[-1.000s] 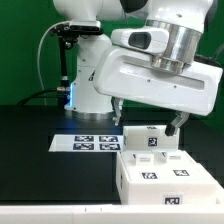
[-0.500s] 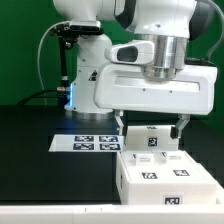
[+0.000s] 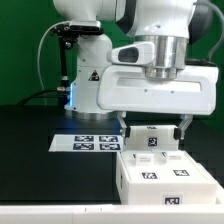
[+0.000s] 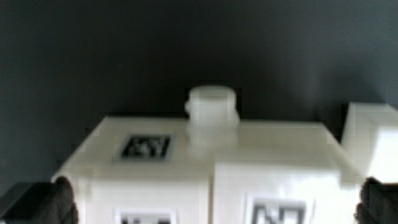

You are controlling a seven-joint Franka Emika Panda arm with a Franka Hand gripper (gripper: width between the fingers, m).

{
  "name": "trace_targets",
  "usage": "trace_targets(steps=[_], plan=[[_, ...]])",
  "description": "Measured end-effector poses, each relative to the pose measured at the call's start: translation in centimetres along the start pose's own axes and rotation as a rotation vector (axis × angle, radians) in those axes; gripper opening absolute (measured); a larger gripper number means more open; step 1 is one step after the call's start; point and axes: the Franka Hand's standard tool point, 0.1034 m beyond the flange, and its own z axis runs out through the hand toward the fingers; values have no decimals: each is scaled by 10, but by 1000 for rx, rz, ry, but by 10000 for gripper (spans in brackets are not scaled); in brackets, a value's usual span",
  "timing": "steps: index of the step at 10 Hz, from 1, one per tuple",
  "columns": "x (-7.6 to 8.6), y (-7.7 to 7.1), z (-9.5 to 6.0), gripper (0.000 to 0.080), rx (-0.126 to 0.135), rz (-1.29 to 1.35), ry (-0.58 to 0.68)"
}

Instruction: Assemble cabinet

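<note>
At the lower right of the exterior frame, the white two-finger gripper (image 3: 152, 127) hangs over the white plastic boxy cabinet (image 3: 165, 175), fingers spread wide, holding nothing.

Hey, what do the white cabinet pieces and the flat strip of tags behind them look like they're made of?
The cabinet looks like white moulded plastic with a matte finish: smooth uniform faces, softly rounded edges, and a moulded round peg. The marker board looks like thin white card or sheet printed with black tags; which one cannot be told.
</note>
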Motion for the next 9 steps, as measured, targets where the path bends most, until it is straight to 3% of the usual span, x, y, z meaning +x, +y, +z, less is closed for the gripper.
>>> trace_targets(steps=[2,4,6,7,9], plan=[[-10,-5,7,796,24,-3,144],[-3,-6,3,796,35,0,283],[-5,-3,10,796,28,-25,373],[-13,5,28,796,12,-26,323],[-15,4,36,796,9,-22,289]])
